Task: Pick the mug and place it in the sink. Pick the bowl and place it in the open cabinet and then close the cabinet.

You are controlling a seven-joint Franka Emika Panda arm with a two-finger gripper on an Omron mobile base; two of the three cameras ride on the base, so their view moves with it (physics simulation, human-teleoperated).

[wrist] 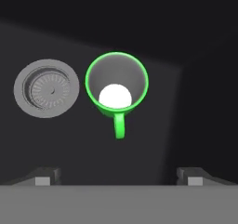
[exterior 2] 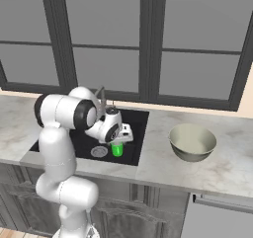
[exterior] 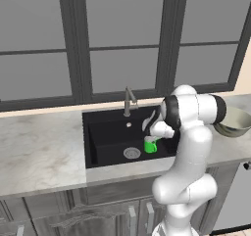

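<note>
My tool (wrist: 118, 179) hangs released above the green mug (wrist: 116, 84) standing upright in the sink (exterior: 105, 132), so lifting off-line could clip and topple it.

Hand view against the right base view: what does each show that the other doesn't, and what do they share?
Hand view alone: straight down into the mug, its pale inside bottom, with the gripper fingertips wide apart and clear of it.

Right base view alone: the bowl on the counter right of the sink, the faucet, the windows, and the arm.

Both: the green mug upright on the sink floor, beside the round drain.
</note>
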